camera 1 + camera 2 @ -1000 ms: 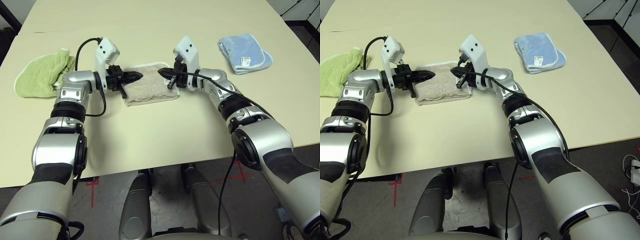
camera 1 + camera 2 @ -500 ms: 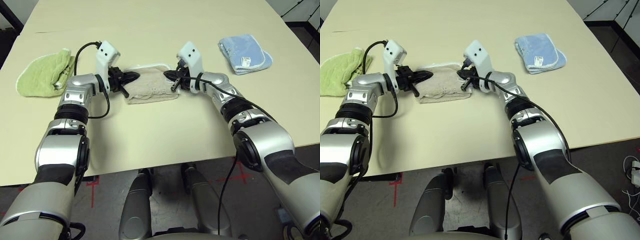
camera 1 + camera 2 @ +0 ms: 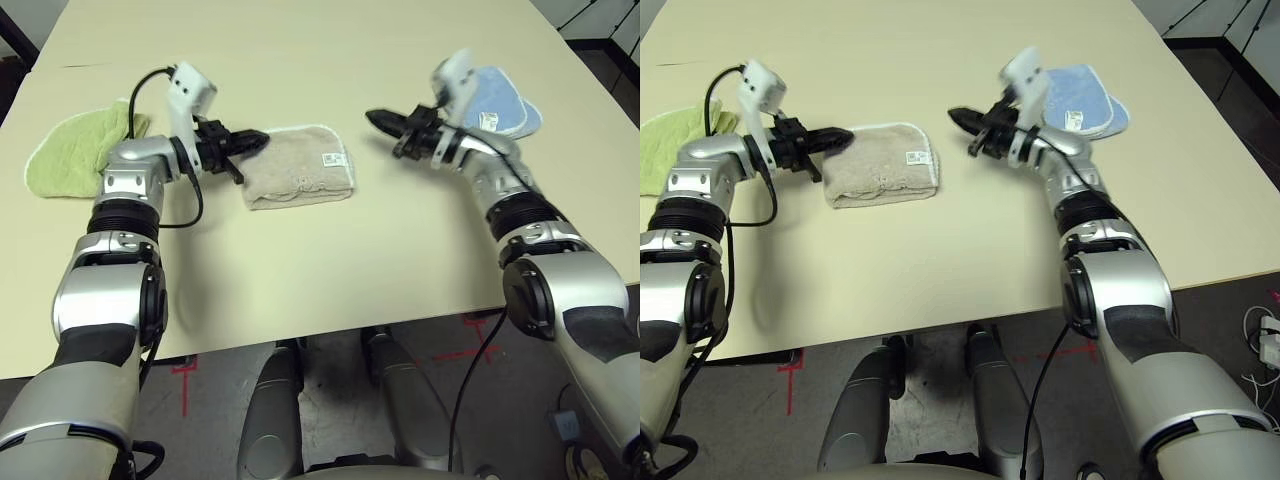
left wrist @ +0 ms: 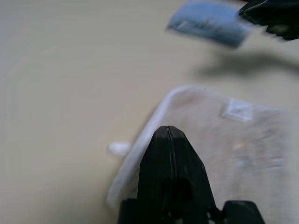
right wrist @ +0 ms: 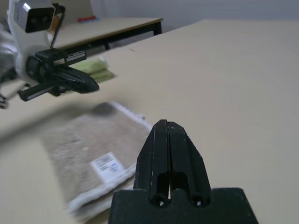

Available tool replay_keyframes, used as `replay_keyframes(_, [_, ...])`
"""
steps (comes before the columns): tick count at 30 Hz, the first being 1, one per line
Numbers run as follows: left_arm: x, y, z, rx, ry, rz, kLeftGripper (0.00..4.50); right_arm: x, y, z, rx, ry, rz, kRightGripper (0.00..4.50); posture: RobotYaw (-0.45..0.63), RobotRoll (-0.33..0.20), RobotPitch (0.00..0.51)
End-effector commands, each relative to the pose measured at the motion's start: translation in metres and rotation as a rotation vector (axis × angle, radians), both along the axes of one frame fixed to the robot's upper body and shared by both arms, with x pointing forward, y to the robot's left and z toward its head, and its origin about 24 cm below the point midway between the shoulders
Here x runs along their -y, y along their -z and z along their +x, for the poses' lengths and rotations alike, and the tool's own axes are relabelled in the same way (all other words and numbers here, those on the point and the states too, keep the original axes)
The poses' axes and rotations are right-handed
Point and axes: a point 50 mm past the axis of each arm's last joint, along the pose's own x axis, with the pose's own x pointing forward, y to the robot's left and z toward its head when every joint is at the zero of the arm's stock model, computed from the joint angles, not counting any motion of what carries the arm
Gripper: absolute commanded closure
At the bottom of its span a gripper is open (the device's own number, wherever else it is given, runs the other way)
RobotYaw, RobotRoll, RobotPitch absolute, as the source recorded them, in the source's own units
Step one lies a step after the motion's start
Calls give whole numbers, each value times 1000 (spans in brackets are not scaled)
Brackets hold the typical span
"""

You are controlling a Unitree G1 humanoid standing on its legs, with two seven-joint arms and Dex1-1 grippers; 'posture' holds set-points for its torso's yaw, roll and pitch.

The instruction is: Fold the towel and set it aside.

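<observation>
The beige towel (image 3: pixel 300 168) lies folded on the table, its white piped edge and a small white label facing up. My left gripper (image 3: pixel 264 137) is shut with nothing in it, its tip at the towel's far left corner; in the left wrist view the tip (image 4: pixel 169 129) sits over the towel's edge (image 4: pixel 140 140). My right gripper (image 3: pixel 371 117) is shut and holds nothing. It hangs above the table to the right of the towel, clear of it. The right wrist view looks past its shut tip (image 5: pixel 167 123) to the towel (image 5: pixel 88 140) and the left gripper (image 5: pixel 88 86).
A crumpled light green cloth (image 3: pixel 75 150) lies at the far left beside my left forearm. A folded light blue towel (image 3: pixel 500 100) lies at the back right, just behind my right wrist. Bare table (image 3: pixel 350 260) stretches from the towel to the front edge.
Both grippers have left the towel. The right one swung up and to the right, toward the blue towel; the left one drew back to the towel's left corner. The towel stays folded.
</observation>
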Motion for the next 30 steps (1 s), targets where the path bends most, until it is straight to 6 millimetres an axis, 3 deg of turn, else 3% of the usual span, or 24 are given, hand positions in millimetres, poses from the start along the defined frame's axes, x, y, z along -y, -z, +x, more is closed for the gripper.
replay_keyframes(1, [-3,4,-14,-45,113,3,4113,14,2,-20,-140,-92,48,4500,-11,0,257])
replay_keyframes(2, [-4,5,-17,-52,136,-1,3844,18,4,-26,-183,-110,41,4500,-11,0,257])
replay_keyframes(5, [-7,9,-24,-25,178,7,2837,30,14,-43,-317,-163,-57,3753,-16,0,255])
replay_keyframes(8, [-8,14,-27,-20,199,27,1691,35,17,-50,-464,-179,-30,2670,-13,0,253])
replay_keyframes(12, [-8,18,-31,-6,220,67,199,37,21,-48,-643,-139,135,1253,-8,0,251])
replay_keyframes(13, [-8,19,-31,-5,228,78,0,36,22,-46,-672,-121,172,890,-6,0,249])
replay_keyframes(15, [-7,20,-33,-2,241,98,0,33,24,-43,-724,-85,224,171,-2,0,249])
replay_keyframes(16, [-6,20,-34,-1,244,103,0,31,24,-41,-750,-73,242,76,1,0,248])
replay_keyframes(24, [-1,16,-39,3,264,118,0,9,28,-28,-925,-73,357,76,31,0,260])
replay_keyframes(30, [2,13,-44,-6,268,96,0,-12,42,-21,-1062,-80,312,76,72,0,285])
